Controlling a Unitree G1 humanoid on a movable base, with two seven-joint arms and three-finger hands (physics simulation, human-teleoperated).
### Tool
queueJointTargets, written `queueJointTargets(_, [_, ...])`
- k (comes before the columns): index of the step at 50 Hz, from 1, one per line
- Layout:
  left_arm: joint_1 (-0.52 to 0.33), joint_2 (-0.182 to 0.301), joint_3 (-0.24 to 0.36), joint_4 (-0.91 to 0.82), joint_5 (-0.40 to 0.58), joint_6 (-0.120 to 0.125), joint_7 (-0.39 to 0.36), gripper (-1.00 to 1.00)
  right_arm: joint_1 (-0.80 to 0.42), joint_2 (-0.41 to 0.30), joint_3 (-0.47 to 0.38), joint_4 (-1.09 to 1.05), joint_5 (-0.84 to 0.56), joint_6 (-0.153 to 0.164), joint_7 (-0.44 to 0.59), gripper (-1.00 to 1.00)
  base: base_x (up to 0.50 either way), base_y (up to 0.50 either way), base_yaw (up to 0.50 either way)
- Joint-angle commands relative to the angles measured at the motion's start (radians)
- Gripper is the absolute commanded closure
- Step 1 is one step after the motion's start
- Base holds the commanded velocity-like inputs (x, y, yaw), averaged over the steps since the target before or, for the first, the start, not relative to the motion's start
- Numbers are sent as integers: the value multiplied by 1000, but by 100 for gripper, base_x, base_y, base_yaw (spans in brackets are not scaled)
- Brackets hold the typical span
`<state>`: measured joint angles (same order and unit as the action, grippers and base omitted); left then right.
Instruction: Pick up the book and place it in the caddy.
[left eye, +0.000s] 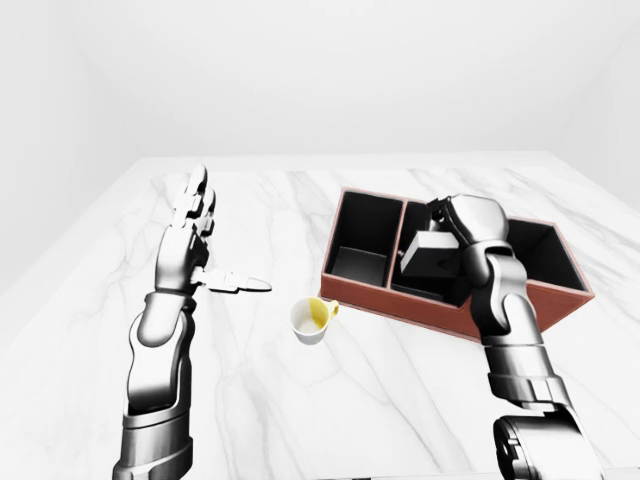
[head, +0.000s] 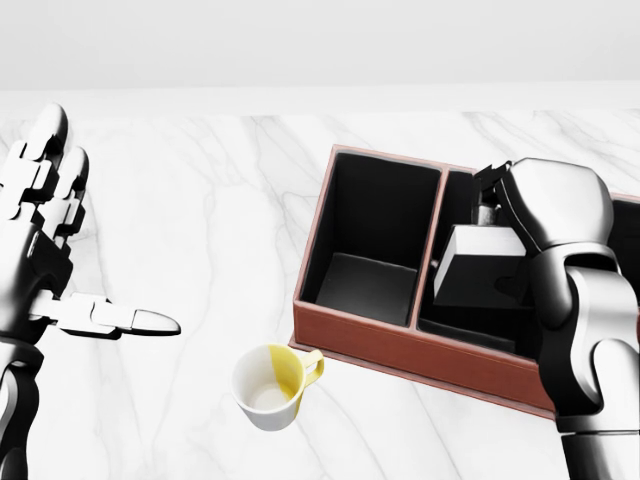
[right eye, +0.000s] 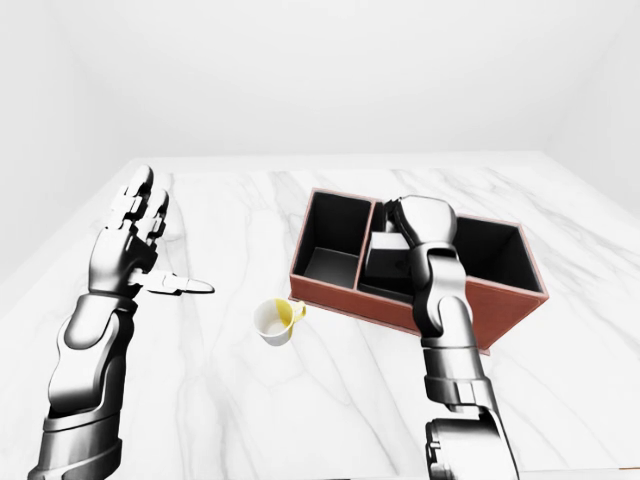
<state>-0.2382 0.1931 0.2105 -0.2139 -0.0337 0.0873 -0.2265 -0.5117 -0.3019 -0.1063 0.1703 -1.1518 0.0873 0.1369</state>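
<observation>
1. My right hand (head: 500, 215) is over the middle compartment of the caddy (head: 400, 345), its back turned toward the head view, so most of my fingers are hidden behind it.
2. The book (head: 480, 265) hangs tilted below that hand, its lower part down inside the middle compartment; my fingers appear closed on its upper edge, though the grip itself is mostly out of sight.
3. I cannot tell whether the book's bottom edge touches the compartment floor.
4. The caddy is a reddish-brown box with a black lining and three compartments, lying on the white marble desk (head: 200, 230); its left compartment shows only black floor and walls.
5. My left hand (left eye: 195, 245) is raised well to the left of the caddy, fingers spread wide and pointing up, thumb stretched out toward the right of the view; it holds nothing.
6. A white cup (head: 272, 388) with a yellow inside stands upright on the desk just beside the caddy's lower-left corner, apart from both hands.
</observation>
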Motion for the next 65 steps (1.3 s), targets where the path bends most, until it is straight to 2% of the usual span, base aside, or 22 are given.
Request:
queueJointTargets(1, [4,0,2,-3,0,0,0,-100,5,-1,-3,20,-29,0,-40,100,0,0,0])
queueJointTargets(44, [15,2,11,7,-5,0,-2,-100,-44,-9,18,233,49,0,-188,100,0,0,0])
queueJointTargets(65, [18,4,14,22,-5,0,-2,-100,-108,-18,41,420,79,0,-343,100,0,0,0])
